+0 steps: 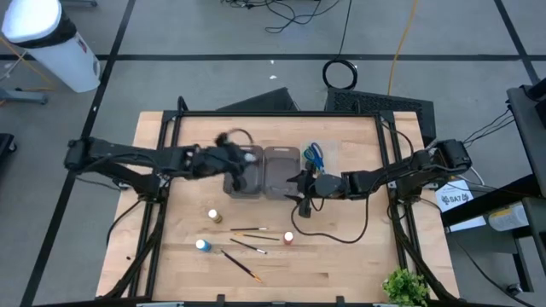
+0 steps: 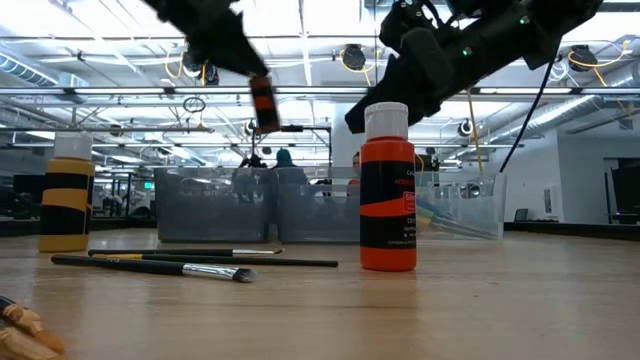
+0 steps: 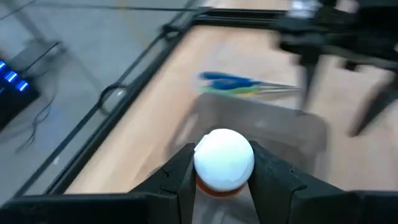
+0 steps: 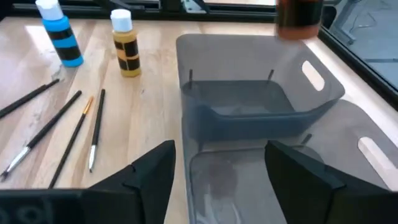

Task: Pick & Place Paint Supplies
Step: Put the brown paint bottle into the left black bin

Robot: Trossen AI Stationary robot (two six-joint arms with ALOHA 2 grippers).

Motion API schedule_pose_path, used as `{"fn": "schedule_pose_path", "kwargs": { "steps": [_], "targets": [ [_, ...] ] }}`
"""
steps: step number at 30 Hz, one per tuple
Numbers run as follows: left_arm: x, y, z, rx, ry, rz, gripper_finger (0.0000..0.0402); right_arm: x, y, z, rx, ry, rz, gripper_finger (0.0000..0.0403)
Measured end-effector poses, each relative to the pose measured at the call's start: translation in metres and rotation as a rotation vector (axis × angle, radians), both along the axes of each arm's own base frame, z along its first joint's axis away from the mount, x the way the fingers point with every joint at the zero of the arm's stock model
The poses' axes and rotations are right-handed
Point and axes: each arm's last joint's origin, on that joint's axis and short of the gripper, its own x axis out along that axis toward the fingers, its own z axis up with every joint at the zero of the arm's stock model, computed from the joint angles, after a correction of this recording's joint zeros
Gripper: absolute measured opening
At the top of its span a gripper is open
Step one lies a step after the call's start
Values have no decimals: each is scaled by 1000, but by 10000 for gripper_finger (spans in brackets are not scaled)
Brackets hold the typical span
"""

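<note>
Up over the left grey tray (image 4: 249, 115), clamped in the left end effector (image 3: 222, 165): brown bottle (image 2: 263, 103), white cap upward between the two fingers, lifted well clear of the surface (image 1: 341, 256) and not touching the tray below. Just beside it, over the right grey tray (image 1: 281, 160): right end effector (image 4: 219, 155), fingers spread apart, nothing between them, pointed toward the held bottle. Bottles, counted: four. One in the grip, three upright on the surface, nearer the front edge than the trays: yellow bottle (image 1: 212, 216) with black bands, blue bottle (image 1: 201, 246), orange bottle (image 1: 289, 238). All three well apart from the left end effector; orange bottle nearest to the right one, though still apart from it. Brushes (image 1: 247, 229), counted as well as the high view allows: four, thin and dark-handled, flat on the surface between the blue and orange bottles, none touched by either end effector. Scissors (image 3: 242, 84): inside the clear tray (image 1: 334, 147), just beyond the right end effector, blue and green handles showing, exact number not to be told. Trays, counted: three, two grey and one clear, side by side in one row across the middle of the surface, both grey ones without supplies inside.
</note>
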Motion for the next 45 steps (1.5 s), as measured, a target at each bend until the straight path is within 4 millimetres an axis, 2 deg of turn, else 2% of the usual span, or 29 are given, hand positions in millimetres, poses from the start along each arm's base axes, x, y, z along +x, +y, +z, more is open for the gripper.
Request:
{"fn": "schedule_pose_path", "kwargs": {
  "steps": [5, 8, 11, 16, 26, 35, 37, 42, 45],
  "targets": [
    [-33, 30, -20, -95, -22, 151, 123, 1, 1, 3, 22, -39, -4, 237],
    [-46, 47, -37, -184, 3, 216, 123, 2, 1, 3, 41, -45, -12, 237],
    [-52, 59, -50, -265, 23, 200, 123, 2, 1, 4, 53, -51, -15, 237],
    [-50, 70, -71, -346, 104, 217, 123, 2, 1, 4, 54, -57, -16, 238],
    [-36, 86, -97, -390, 175, 244, 123, 2, 1, 4, 53, -57, -16, 238],
    [-31, 90, -102, -407, 173, 233, 124, 2, 1, 4, 46, -53, -13, 238],
    [-31, 90, -102, -408, 176, 233, 147, 2, 1, 4, 45, -47, -13, 238],
    [-32, 90, -103, -394, 197, 225, 240, 1, 1, 3, 45, -43, -13, 238],
    [-33, 89, -102, -386, 202, 208, 278, 1, 1, 2, 43, -33, -13, 238]
  ]
}}
